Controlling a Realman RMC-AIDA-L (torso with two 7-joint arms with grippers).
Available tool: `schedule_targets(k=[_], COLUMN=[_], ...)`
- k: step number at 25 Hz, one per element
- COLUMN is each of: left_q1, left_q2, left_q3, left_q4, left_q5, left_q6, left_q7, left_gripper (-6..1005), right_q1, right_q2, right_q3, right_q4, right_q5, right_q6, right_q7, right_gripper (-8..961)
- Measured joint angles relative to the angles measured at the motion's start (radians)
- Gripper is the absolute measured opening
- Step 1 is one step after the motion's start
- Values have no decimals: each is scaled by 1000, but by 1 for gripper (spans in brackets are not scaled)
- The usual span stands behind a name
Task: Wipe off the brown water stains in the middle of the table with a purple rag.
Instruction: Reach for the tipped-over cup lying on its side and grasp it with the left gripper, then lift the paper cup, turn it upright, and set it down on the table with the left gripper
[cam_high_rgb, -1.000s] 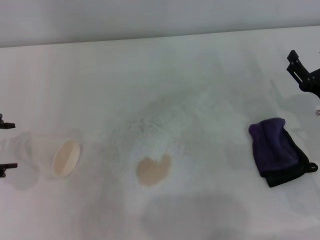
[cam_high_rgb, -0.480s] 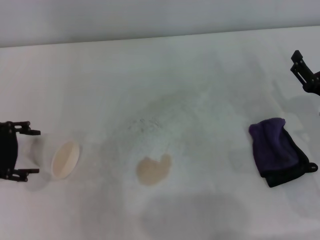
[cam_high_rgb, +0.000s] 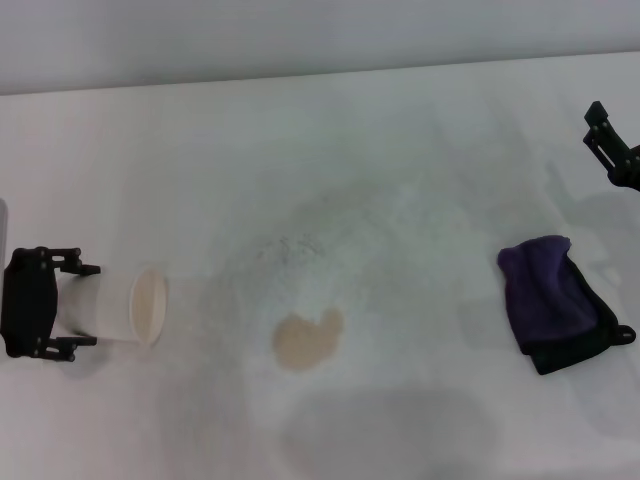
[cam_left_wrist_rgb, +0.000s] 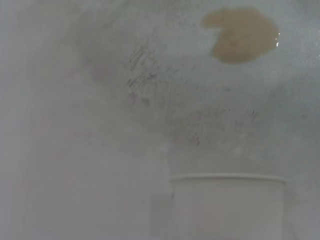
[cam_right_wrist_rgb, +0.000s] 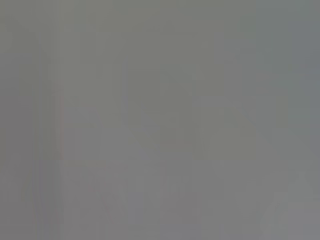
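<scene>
At the table's (cam_high_rgb: 330, 130) right edge, the purple rag (cam_high_rgb: 553, 300) lies flat, near but apart from the right gripper (cam_high_rgb: 612, 146), which is cut off by the frame; jaw state can't be told. Brown water stains (cam_high_rgb: 308, 340) sit mid-table, well apart from both grippers. Left gripper (cam_high_rgb: 72, 305) has 2 fingers spread around a white cup (cam_high_rgb: 120, 308) lying on its side. Right wrist view shows only grey blur.

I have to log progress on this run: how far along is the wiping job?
Nothing is wiped yet: the brown water stains sit whole on the table. The left gripper straddles the tipped white cup. The purple rag lies untouched; the right gripper is beyond it.
</scene>
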Motion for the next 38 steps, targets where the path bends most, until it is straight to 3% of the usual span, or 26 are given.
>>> schedule_targets(k=[4, 7, 13, 21, 30, 38], left_q1=[-7, -3, 9, -12, -43, 7], left_q2=[1, 1, 0, 1, -4, -6], left_q3=[-4, -11, -77, -125, -136, -131], left_q4=[-18, -15, -32, -295, -609, -787], left_q5=[-7, -70, -290, -651, -873, -1047], left_q6=[-7, -2, 13, -32, -89, -86], left_q7=[2, 2, -3, 12, 75, 204], left_gripper=[813, 708, 684, 686, 682, 679], right_q1=[2, 4, 5, 3, -12, -22], right_q2=[0, -1, -4, -9, -10, -11], right_q3=[0, 0, -2, -30, -81, -122], right_q4=[0, 0, -9, -59, -91, -103], right_q5=[0, 0, -8, -12, -12, -12], right_q6=[0, -1, -7, -42, -51, -51], right_q7=[0, 0, 1, 1, -6, -10], right_gripper=[876, 876, 876, 876, 877, 877])
